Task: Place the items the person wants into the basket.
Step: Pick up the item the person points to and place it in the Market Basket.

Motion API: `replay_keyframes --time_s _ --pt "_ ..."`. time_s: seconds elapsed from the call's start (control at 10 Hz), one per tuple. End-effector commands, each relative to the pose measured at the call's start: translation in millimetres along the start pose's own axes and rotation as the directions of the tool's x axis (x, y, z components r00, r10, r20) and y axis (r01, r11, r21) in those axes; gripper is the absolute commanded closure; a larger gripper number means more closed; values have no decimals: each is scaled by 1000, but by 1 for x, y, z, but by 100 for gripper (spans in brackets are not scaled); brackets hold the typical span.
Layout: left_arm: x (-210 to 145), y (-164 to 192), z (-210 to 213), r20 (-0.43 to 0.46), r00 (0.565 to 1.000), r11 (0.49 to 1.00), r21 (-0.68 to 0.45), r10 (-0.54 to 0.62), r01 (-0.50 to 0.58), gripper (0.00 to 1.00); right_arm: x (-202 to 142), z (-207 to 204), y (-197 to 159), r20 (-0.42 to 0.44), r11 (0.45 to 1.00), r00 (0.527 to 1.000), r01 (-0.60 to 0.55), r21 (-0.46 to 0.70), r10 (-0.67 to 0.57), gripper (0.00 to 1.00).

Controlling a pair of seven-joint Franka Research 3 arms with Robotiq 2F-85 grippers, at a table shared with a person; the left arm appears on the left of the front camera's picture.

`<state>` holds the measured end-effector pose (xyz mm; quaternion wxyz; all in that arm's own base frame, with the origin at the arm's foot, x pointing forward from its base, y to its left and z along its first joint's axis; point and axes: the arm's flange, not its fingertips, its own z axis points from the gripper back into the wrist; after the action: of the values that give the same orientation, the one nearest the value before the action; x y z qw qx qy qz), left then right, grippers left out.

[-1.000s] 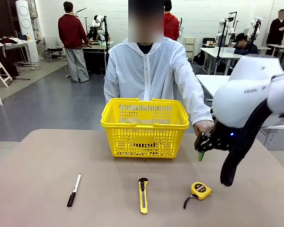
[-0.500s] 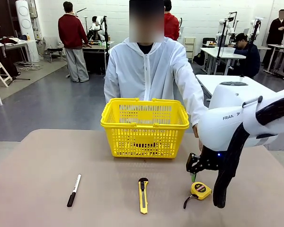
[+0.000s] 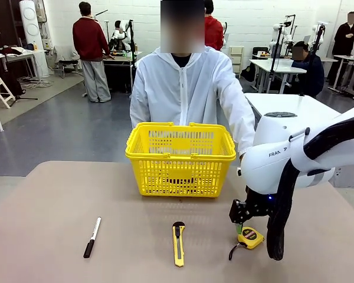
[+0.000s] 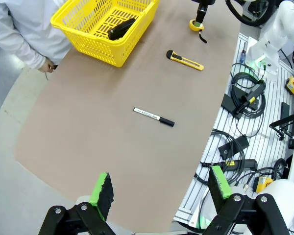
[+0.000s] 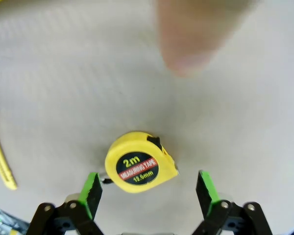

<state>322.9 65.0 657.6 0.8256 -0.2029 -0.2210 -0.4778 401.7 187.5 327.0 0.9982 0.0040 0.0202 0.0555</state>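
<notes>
Yellow tape measure (image 5: 141, 162) sits on the table between the right gripper's (image 5: 148, 192) wide-open jaws; closing off-centre could squirt the round case sideways.

The right arm (image 3: 295, 159) is glossy white, built of rounded, bulbous shells, with grey lettering on its near shell that reads "FRAN" before it is cut off. A thick black cable (image 3: 278, 227) loops down along its side. A small blue light glows on its underside, just above the black, angular right gripper (image 3: 238, 223). In the right wrist view its fingers are black metal links with round pivot screws, ending in bright green pads (image 5: 91, 193). The left gripper (image 4: 159, 191) has the same black linkage and green pads (image 4: 102, 190). The person (image 3: 189, 94) wears a white hooded zip-up jacket with long sleeves over a dark shirt.
</notes>
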Motion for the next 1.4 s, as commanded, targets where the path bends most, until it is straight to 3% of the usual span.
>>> replay_keyframes --time_s 0.0,0.4,0.9,1.0,1.1,1.2,1.3 --pt "-1 1 2 13 1000 1000 -12 -20 20 0 9 -10 2 23 997 997 -75 16 75 0" --pt "-1 1 2 13 1000 1000 -12 -20 20 0 10 -19 5 -41 993 993 -113 22 114 0" --pt "-1 1 2 13 1000 1000 -12 -20 20 0 14 -23 1 -49 987 986 -159 15 160 0" --pt "-1 1 2 13 1000 1000 -12 -20 20 0 13 -24 1 -50 985 984 -173 6 173 59" --pt "-1 1 2 13 1000 1000 -12 -20 20 0 12 -24 1 -52 984 982 -180 0 180 59" --pt "-1 1 2 13 1000 1000 -12 -20 20 0 12 -24 1 -56 983 981 -186 7 186 100" --pt "-1 1 2 13 1000 1000 -12 -20 20 0 12 -25 1 -66 981 979 -192 12 192 64"
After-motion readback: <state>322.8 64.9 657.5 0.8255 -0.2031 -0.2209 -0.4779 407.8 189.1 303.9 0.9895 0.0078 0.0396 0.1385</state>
